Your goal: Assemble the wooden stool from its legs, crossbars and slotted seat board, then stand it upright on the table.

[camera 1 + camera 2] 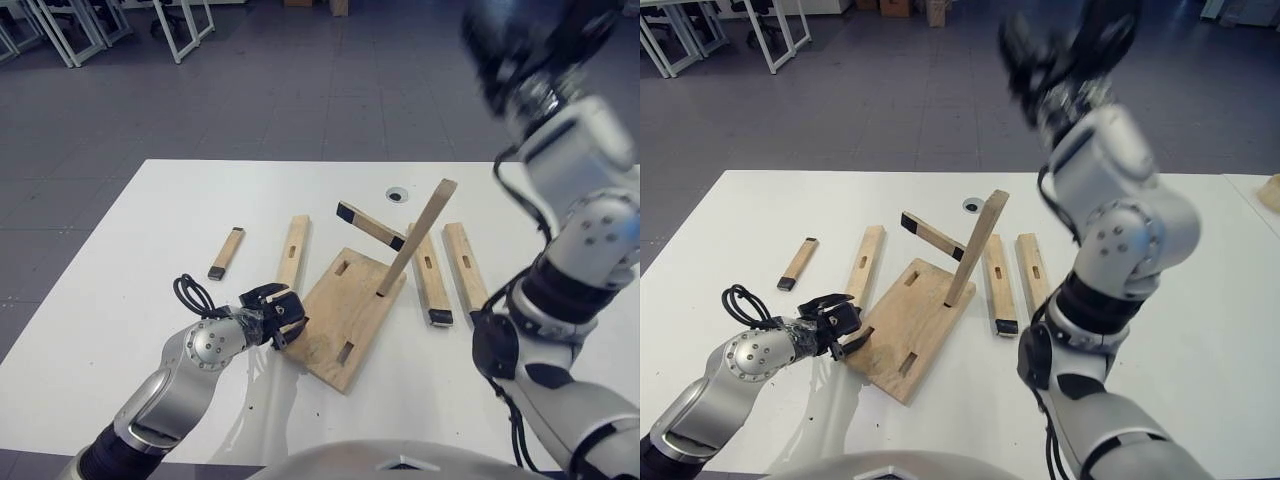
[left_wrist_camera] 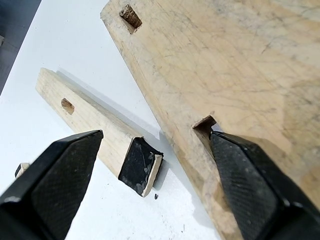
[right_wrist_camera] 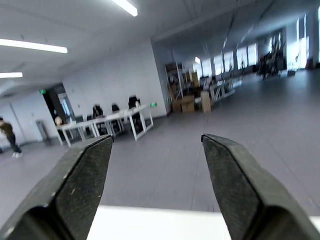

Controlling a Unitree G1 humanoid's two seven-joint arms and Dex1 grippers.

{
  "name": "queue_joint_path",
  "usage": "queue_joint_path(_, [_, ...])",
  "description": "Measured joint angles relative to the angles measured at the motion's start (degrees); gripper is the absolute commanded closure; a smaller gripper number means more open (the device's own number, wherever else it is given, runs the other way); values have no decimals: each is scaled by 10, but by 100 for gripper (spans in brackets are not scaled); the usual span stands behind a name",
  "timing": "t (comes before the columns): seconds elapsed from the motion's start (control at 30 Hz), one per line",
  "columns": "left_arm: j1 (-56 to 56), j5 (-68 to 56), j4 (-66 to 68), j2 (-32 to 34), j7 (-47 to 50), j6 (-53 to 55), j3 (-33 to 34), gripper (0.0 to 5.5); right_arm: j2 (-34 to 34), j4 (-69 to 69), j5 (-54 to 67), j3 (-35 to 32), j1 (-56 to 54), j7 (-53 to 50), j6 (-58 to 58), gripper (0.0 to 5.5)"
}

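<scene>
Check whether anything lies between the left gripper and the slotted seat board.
Nothing visible does. The left gripper is open, right at the slotted seat board's near-left edge. A leg lies beside that edge, and its black-capped end shows between the open fingers, so a closing grasp might catch it too.

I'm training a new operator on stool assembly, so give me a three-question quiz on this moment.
1. True or false: the right gripper grips a leg.
2. What stands slanting in a slot of the seat board? A) a hammer B) a long leg C) nothing
3. Fill in: the left gripper, at the board's near corner, has its fingers ___.
Key: 1 false, it is held high and open; 2 B; 3 open.
</scene>
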Motion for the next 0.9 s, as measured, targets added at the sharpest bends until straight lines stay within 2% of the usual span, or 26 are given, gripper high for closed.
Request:
queue_joint_path(0.07, [0, 2, 0, 0, 0, 0, -1, 153, 8, -12, 15, -7, -8, -11, 18, 224])
queue_joint_path(0.17, [-2, 4, -2, 0, 0, 0, -3, 153, 56, -27, 30, 49, 159, -16, 109, 224])
queue_joint_path(0.33, [-6, 5, -2, 1, 0, 0, -5, 153, 47, -98, 17, 104, 273, 7, 27, 224])
queue_joint_path(0.43, [-5, 7, -1, -1, 1, 2, -9, 153, 69, -93, 28, 75, 289, 2, 6, 224])
queue_joint_path(0.57, [-2, 7, -4, -8, 7, 4, -10, 153, 73, -74, 74, -19, 238, -38, 12, 224])
queue_joint_path(0.63, [10, -1, -13, -30, 15, 29, 2, 153, 35, -108, 97, -60, 197, -52, 17, 224])
queue_joint_path(0.67, [15, -11, -19, -37, 17, 42, 7, 153, 24, -119, 98, -61, 193, -53, 20, 224])
queue_joint_path(0.73, [42, -41, -57, -79, 24, 107, 26, 153, -41, -157, 83, -55, 214, -51, 39, 224])
queue_joint_path(0.83, [57, -67, -103, -125, 38, 187, 44, 153, -205, -189, 29, 39, 332, 1, 66, 224])
queue_joint_path(0.9, [60, -90, -131, -167, 48, 265, 60, 153, -330, -212, -11, 151, 448, 57, 73, 224])
